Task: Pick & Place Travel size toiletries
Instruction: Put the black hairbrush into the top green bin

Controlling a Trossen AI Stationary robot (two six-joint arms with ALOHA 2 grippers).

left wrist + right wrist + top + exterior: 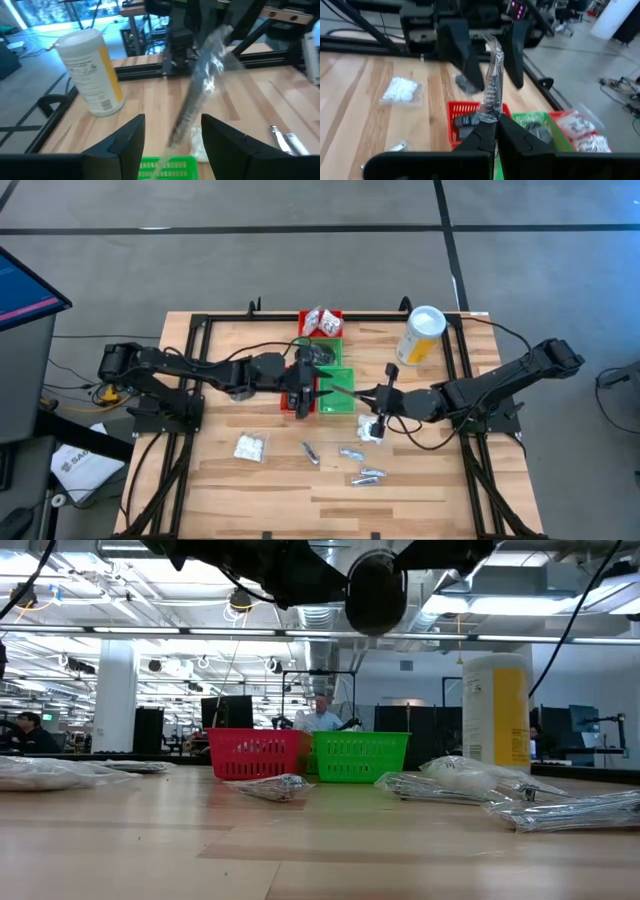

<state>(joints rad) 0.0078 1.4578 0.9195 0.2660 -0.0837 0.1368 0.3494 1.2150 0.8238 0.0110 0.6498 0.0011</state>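
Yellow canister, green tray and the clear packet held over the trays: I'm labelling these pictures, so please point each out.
yellow canister [421, 337], high view, on its yellow side.
green tray [360, 757], low view, on its front wall.
clear packet [492, 75], right wrist view, mid-length, above the right gripper [496, 121].

yellow canister [421, 335], red tray [257, 754], green tray [359, 756]

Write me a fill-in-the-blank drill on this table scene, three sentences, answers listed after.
1. The right tool is shut on a clear packet, held above the red and ____ trays.
2. The left tool faces that packet with its fingers ____.
3. The tall yellow canister has a ____ lid and stands near the table's far right corner in the high view.

Missing words: green; open; white
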